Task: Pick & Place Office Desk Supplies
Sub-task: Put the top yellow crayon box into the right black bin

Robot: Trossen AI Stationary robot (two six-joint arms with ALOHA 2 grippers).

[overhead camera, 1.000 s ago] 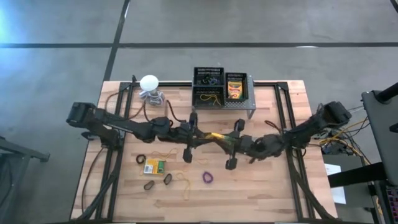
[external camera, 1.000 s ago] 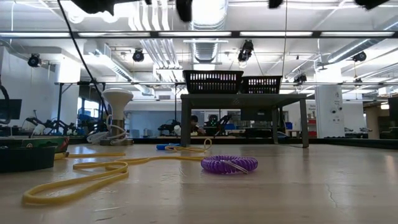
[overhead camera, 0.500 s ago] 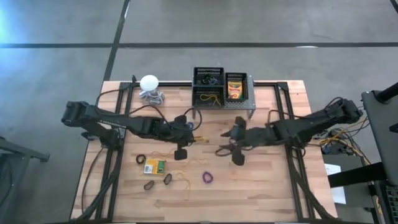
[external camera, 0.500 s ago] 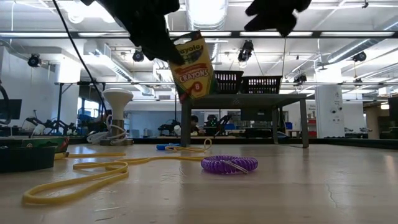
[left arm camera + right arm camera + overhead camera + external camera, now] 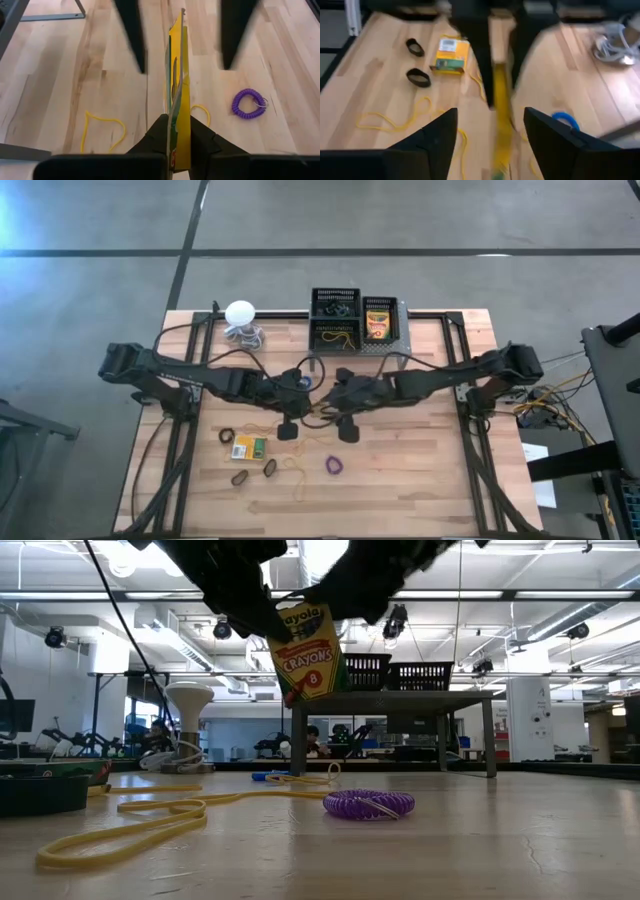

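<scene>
Your left gripper (image 5: 176,131) clamps the flat yellow-and-green cardboard crayon box (image 5: 304,648) upright above the wooden table (image 5: 420,480); your right gripper (image 5: 490,131) gapes open just beside it.

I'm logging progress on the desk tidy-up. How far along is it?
Done: one crayon box and some rubber bands sit in the black mesh bins on the stand. In hand: the left pincer holds a second crayon box in mid-air, and the open right pincer straddles it. Left: a third crayon box, the purple coil and loose bands on the table.
</scene>
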